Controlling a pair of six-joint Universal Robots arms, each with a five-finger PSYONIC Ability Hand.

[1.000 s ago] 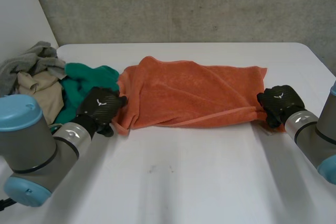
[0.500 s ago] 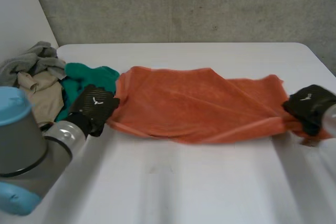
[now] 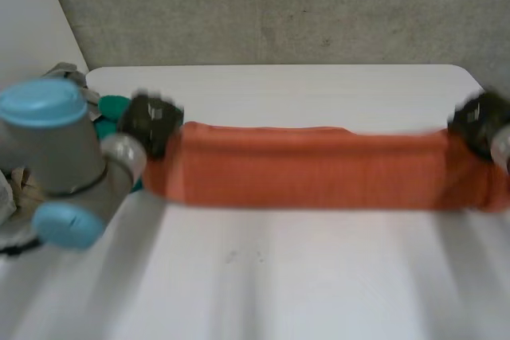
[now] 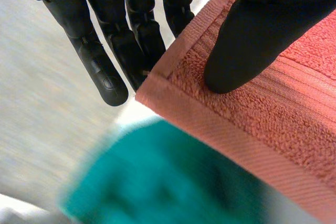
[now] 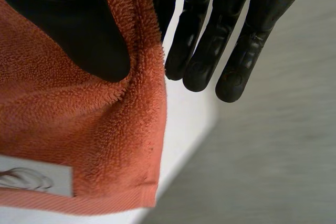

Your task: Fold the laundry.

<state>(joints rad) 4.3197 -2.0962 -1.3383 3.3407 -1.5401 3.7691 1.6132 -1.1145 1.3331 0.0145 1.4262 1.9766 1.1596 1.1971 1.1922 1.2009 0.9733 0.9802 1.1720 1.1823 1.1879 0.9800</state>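
Observation:
An orange towel (image 3: 319, 169) hangs stretched in a long band between my two hands, above the white table (image 3: 263, 276). My left hand (image 3: 151, 121) is shut on its left end. In the left wrist view the thumb (image 4: 262, 30) pinches a hemmed corner of the towel (image 4: 252, 119) against the fingers (image 4: 105, 56) behind it. My right hand (image 3: 478, 121) is shut on the right end. There the thumb (image 5: 68, 24) presses the towel's edge (image 5: 84, 124) against the fingers (image 5: 210, 40), near a white label (image 5: 31, 179).
A green cloth (image 3: 111, 107) lies behind my left hand, also seen below the held corner (image 4: 173, 182). My left arm (image 3: 56, 157) covers most of a pile of other clothes (image 3: 16, 197) at the table's left edge. A concrete wall (image 3: 279, 5) stands behind the table.
Both hands have risen and moved apart, pulling the crumpled towel into a taut band off the table. The left hand has shut on its corner.

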